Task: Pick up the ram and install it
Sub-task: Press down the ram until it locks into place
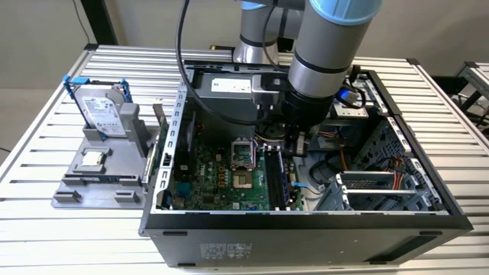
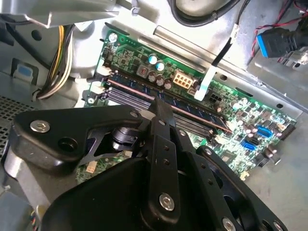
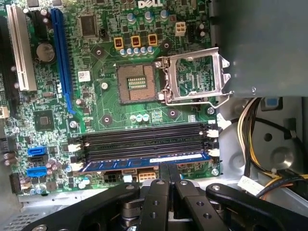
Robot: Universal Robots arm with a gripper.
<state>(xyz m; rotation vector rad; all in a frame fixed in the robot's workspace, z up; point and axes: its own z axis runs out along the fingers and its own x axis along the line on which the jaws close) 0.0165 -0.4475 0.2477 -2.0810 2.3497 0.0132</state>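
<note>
While our hand (image 3: 168,179) sits right over the ram (image 3: 144,162), we judge the job now is to press the stick down flat into its slot. In both wrist views the two black fingers (image 2: 162,111) are squeezed together with no gap, and their tips rest on or just above the top edge of the ram, near its middle. They hold nothing between them.

The ram lies in the slot at the outer edge of the row of slots (image 3: 142,139), on the side closest to our hand. The other slots beside it have nothing in them. To do this well, we think we should push straight down, not at a slant, so both ends go in the same. The little white clips (image 3: 213,153) at the ends should snap shut when it is all the way in. We cannot tell from here if they have.

The ram is long, thin and flat, dark blue, with small flat chips along it. The board (image 3: 106,106) under it is green, hard and bumpy with tiny parts. The case (image 1: 306,226) is dark metal with sharp edges. It stands on a desk (image 1: 46,229) of ribbed silver metal.
</note>
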